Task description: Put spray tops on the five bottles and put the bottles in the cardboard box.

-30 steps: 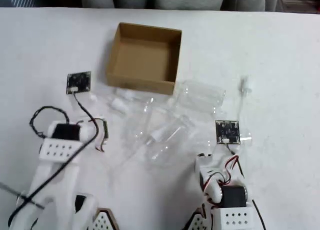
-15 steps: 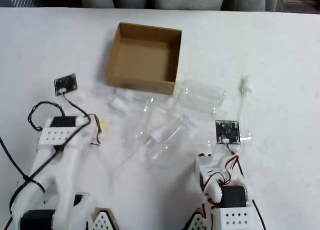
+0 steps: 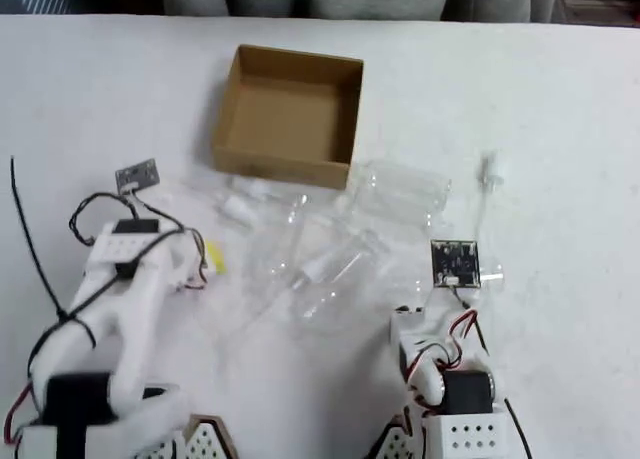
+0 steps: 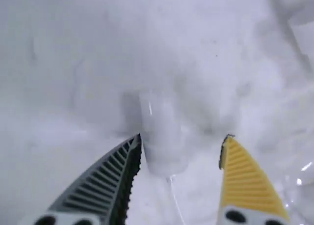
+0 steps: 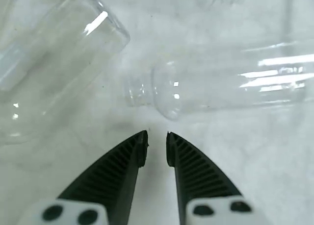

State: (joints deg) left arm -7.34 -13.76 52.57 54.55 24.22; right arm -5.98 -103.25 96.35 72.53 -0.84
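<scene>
Several clear bottles (image 3: 330, 244) lie on their sides in a heap on the white table, just in front of the open cardboard box (image 3: 290, 114). A white spray top (image 4: 159, 132) lies on the table between the fingers of my left gripper (image 4: 182, 137), which is open and close above it. The left arm (image 3: 125, 269) is at the near left, with its yellow finger (image 3: 211, 262) showing beside it. My right gripper (image 5: 156, 137) is nearly shut and empty, a short way from the neck of a lying bottle (image 5: 221, 83). Another bottle (image 5: 49, 63) lies beside it.
A loose spray top with a long tube (image 3: 487, 174) lies at the right of the heap. The right arm (image 3: 450, 379) is at the near right. Bare table (image 3: 560, 99) stretches to the right of the box and along the far side.
The left arm has swung: its wrist drifted left and lowered, and its base link came up into view at the near left. The right arm, bottles and box have not moved.
</scene>
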